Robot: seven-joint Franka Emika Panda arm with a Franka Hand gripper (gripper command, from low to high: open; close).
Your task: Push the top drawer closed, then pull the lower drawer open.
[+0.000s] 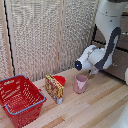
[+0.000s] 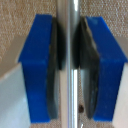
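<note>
In the wrist view my gripper (image 2: 73, 55) is shut on a slim silver bar handle (image 2: 74, 25), which runs between the two blue fingers (image 2: 37, 65) with their dark pads against it. Behind the handle is a blurred brownish drawer front. In the exterior view the arm reaches to the dark brown drawer fronts on the exterior view's right. The hand (image 1: 95, 71) is level with the lower drawer (image 1: 118, 69), below the top drawer (image 1: 123, 41). The arm hides the fingers and the handle there, and I cannot tell how far either drawer stands out.
On the wooden table stand a red basket (image 1: 19, 97), a colourful box (image 1: 54, 88), a red bowl (image 1: 60, 79) and a pink cup (image 1: 80, 83). Speckled beige panels in a light wooden frame (image 1: 45, 35) form the back wall.
</note>
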